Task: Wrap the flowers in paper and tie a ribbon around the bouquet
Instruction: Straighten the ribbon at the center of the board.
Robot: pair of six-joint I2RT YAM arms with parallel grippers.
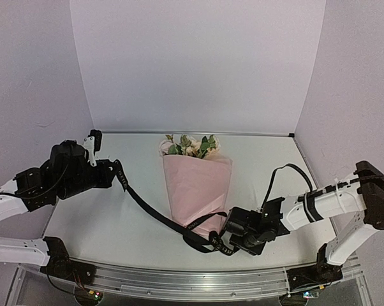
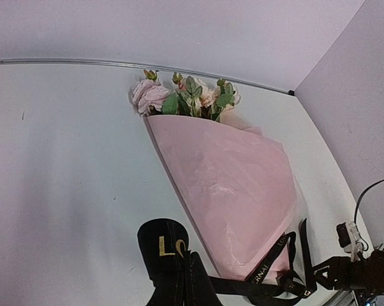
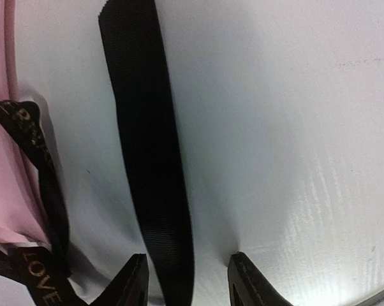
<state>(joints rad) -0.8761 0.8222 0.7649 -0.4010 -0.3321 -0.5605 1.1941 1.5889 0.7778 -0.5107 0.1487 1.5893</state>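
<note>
Right wrist: ribbon (image 3: pixel 150 166) between half-open right fingers (image 3: pixel 133 284); left fingers (image 1: pixel 108 172) clamped on it.

White links (image 1: pixel 326 205), black joints (image 1: pixel 378 194), black cable (image 1: pixel 288 166).

From my seat I look down on a flat white matte tabletop (image 1: pixel 103 217), closed in on three sides by plain pale lilac-white panels: a back wall panel (image 1: pixel 198 64), a left wall panel (image 1: pixel 26 83) and a right wall panel (image 1: pixel 351 83). A thin grey metal strip (image 1: pixel 256 134) runs where the back wall panel meets the tabletop. Along the near edge lies a ribbed silver aluminium rail (image 1: pixel 192 280). The light is soft and even, with faint shadows only, and a bright sheen lies on the tabletop in the right wrist view.
</note>
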